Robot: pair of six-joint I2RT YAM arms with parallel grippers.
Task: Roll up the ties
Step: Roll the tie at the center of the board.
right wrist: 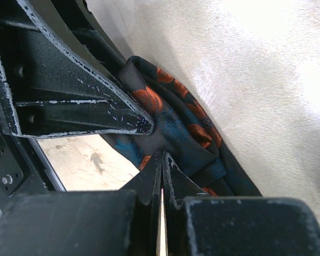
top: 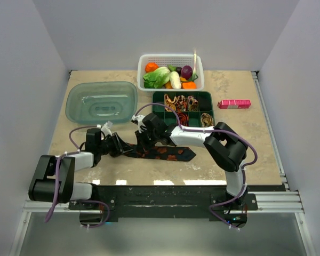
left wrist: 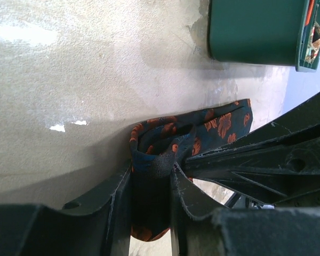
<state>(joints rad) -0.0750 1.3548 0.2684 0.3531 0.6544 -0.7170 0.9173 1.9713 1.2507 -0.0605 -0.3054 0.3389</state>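
Left gripper (left wrist: pixel 152 173): jaws partly apart, clamped on the folded end of the black tie (left wrist: pixel 213 125). Right gripper (right wrist: pixel 162 162): jaws nearly together, tips pressed against the tie. The remaining length lies flat on the table (top: pixel 245 144), near the green tray (top: pixel 156 104) of rolled ties (top: pixel 176 101).

Left arm (top: pixel 80 159) and right arm (top: pixel 189 137) — black joints, white links, looping purple cables (top: pixel 55 184); the right gripper (right wrist: pixel 162 157) is black, edges scuffed white.
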